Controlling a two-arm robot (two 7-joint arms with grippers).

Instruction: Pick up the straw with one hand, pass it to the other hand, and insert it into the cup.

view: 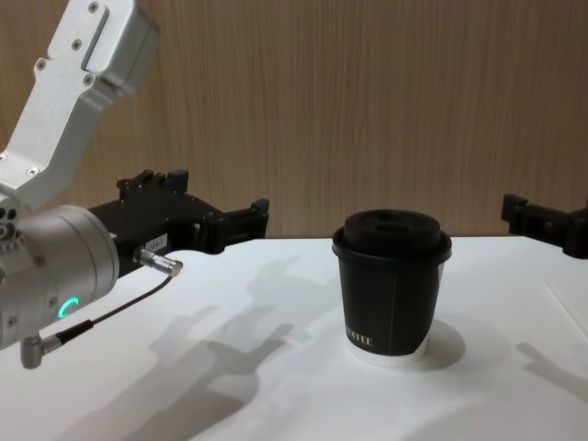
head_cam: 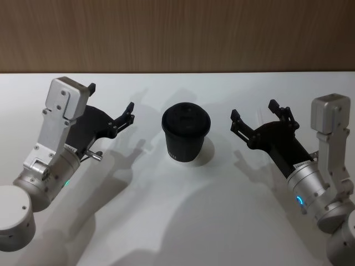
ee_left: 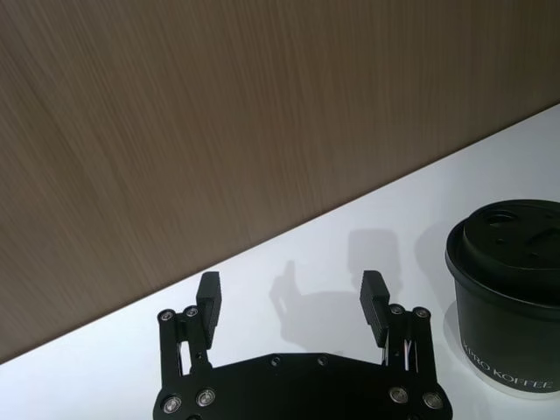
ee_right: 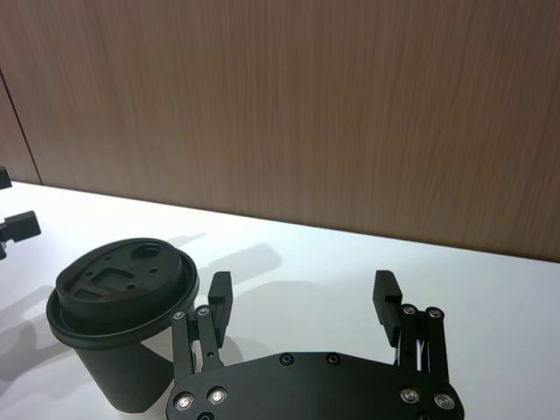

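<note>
Standing on the smooth white table (head_cam: 183, 221), the matte black paper cup (head_cam: 186, 133) wears a domed plastic lid (head_cam: 186, 118); the left wrist view catches small white lettering (ee_left: 516, 378) ending "OFFEE". Flanking it, the left claw (head_cam: 111, 98) and right claw (head_cam: 254, 111) are spread wide and empty. A faint pale line at the chest view's right edge may be the straw (view: 568, 307).

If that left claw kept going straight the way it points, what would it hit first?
Most likely the wooden wall, though depth is unclear. The left gripper, fingers open, aims beside the cup, not at it.
</note>
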